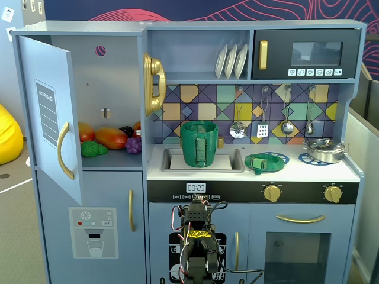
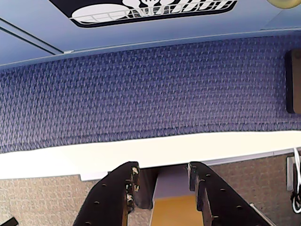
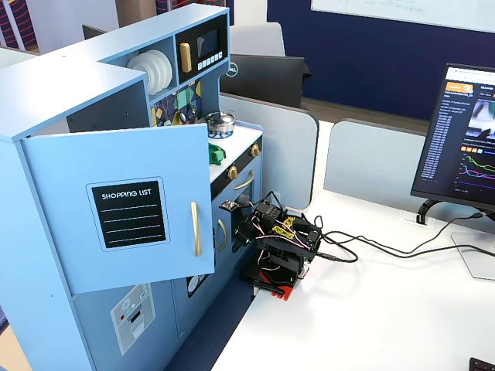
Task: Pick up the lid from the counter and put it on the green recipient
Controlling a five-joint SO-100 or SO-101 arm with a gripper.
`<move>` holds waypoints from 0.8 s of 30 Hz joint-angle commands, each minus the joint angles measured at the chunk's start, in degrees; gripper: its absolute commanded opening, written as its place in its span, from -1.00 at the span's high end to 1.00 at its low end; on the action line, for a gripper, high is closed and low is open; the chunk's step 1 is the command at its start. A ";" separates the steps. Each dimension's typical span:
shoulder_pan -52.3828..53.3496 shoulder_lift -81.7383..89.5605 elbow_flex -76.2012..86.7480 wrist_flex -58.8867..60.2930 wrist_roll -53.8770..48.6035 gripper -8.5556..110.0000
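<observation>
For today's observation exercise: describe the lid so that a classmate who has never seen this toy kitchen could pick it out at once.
In a fixed view, find the white counter of the blue toy kitchen. Right of the sink holding the tall green pot, the lid lies on a blue spoked burner ring. It is a flat green disc, unlike the silver pot farther right.

Recipient (image 1: 199,144) in sink (image 1: 234,163) — lid (image 1: 260,163) right, on counter (image 1: 296,171).
</observation>
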 commanded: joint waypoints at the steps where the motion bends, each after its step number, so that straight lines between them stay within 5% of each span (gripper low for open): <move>1: 5.45 0.00 1.14 9.93 0.26 0.86; 13: 7.03 0.00 1.05 7.12 0.09 0.86; 24: 28.74 -18.81 -14.77 -49.48 -13.97 0.86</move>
